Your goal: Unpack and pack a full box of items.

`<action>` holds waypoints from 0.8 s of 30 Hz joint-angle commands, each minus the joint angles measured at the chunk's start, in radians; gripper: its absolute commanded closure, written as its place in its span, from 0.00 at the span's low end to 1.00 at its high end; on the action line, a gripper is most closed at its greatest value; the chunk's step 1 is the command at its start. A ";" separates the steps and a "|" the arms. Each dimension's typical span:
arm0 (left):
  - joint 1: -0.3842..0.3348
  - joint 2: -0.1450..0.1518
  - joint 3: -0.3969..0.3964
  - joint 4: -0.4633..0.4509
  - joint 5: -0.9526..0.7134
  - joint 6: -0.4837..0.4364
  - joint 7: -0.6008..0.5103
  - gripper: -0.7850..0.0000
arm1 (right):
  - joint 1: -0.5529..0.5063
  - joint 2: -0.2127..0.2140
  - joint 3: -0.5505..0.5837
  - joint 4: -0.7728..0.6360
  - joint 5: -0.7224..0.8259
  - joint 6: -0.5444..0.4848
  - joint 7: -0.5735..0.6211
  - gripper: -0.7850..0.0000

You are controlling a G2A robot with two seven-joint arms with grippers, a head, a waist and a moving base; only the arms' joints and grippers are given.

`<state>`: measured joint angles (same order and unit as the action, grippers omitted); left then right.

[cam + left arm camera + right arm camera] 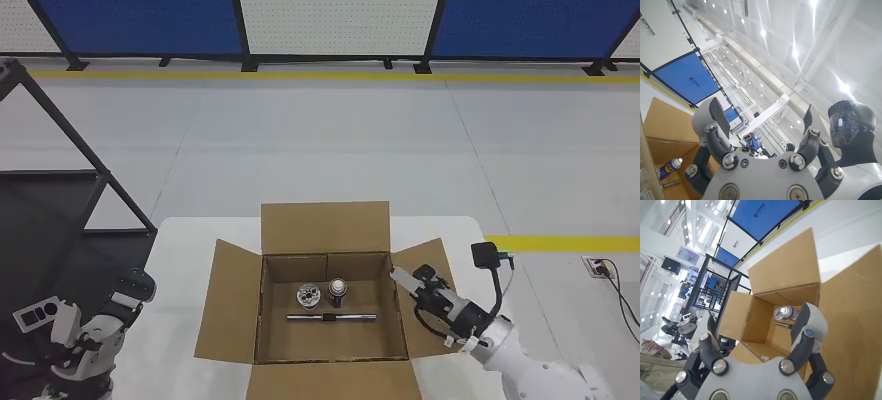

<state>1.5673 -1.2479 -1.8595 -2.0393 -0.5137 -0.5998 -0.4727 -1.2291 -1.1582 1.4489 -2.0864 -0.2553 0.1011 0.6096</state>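
An open cardboard box [300, 228] stands in the middle of the white table [180, 260], all flaps folded outward. On its floor stand a blue spray can [338, 291] and a round metal part [308, 295], with a metal rod [332, 318] lying in front of them. My right gripper [412, 281] hovers open and holding nothing over the box's right flap, beside the opening; its wrist view looks down at the spray can [788, 312] and rod [781, 323]. My left gripper [762, 109] is open and tilted up toward the ceiling, left of the box, with nothing between its fingers.
A black metal rack [60, 215] stands just off the table's left side. Blue and white partition panels [330, 25] line the far floor behind a yellow line. Bare table surface lies on both sides of the box.
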 commanded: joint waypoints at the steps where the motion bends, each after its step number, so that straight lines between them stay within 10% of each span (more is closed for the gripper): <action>1: 0.000 0.000 0.000 0.000 0.000 0.000 0.000 0.00 | 0.017 0.000 -0.026 -0.028 -0.032 0.005 0.015 0.00; 24: -0.013 -0.002 -0.022 0.012 0.005 0.039 0.084 0.00 | 0.385 -0.074 -0.524 0.299 -0.303 0.126 0.046 0.00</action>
<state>1.5537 -1.2502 -1.8817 -2.0278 -0.5085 -0.5604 -0.3885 -0.8433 -1.2329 0.9235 -1.7854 -0.5581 0.2272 0.6552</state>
